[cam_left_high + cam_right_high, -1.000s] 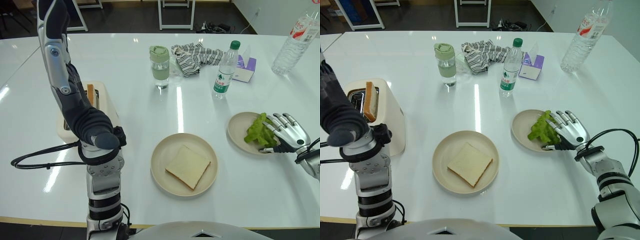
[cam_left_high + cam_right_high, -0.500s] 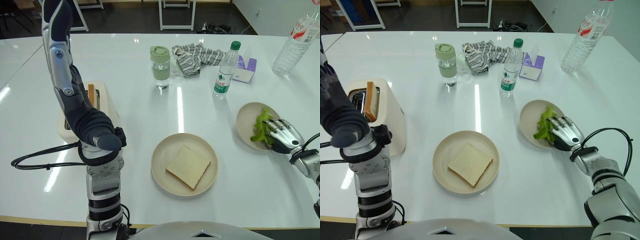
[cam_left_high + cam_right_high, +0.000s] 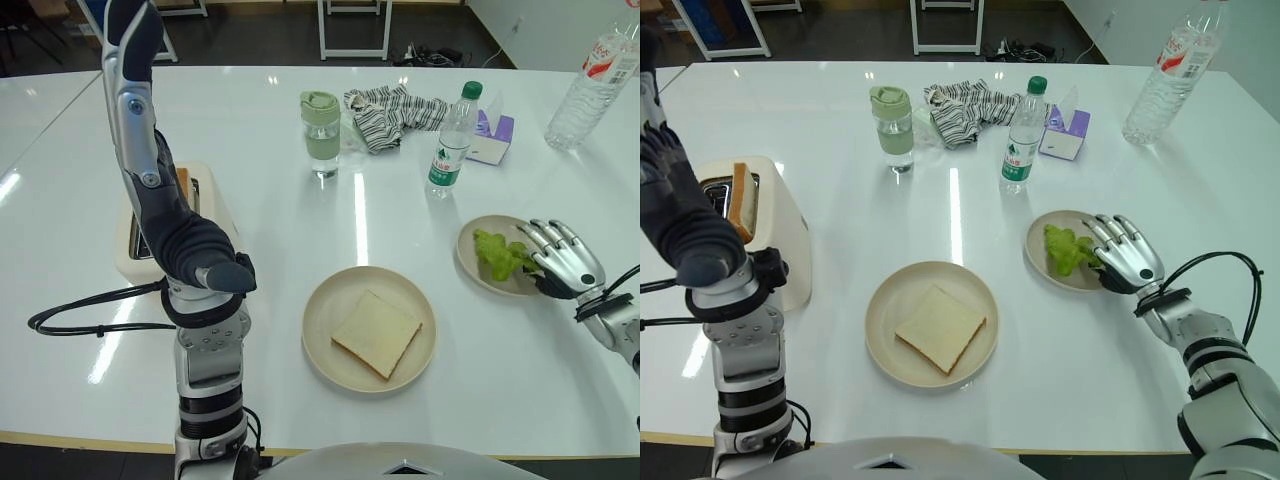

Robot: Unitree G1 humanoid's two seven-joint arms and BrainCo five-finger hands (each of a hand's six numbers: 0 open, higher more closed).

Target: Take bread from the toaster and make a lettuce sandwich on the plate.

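- The right hand (image 3: 1122,256) lies over the small plate's (image 3: 1060,218) right rim, touching the lettuce (image 3: 1064,250). Its underside is hidden, so I cannot tell whether it grips the leaf.
- One bread slice (image 3: 375,333) lies flat on the large plate (image 3: 316,322).
- Another slice (image 3: 740,200) stands in the toaster (image 3: 782,250), which is partly covered by the raised left arm (image 3: 150,190). The arm is cut off at the top edge.

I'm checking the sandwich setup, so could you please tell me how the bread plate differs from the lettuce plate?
The bread plate is larger than the lettuce plate. The bread plate holds one flat bread slice; the lettuce plate holds leafy lettuce. The right hand is at the lettuce plate's right edge, while nothing touches the bread plate. Both are round and beige.
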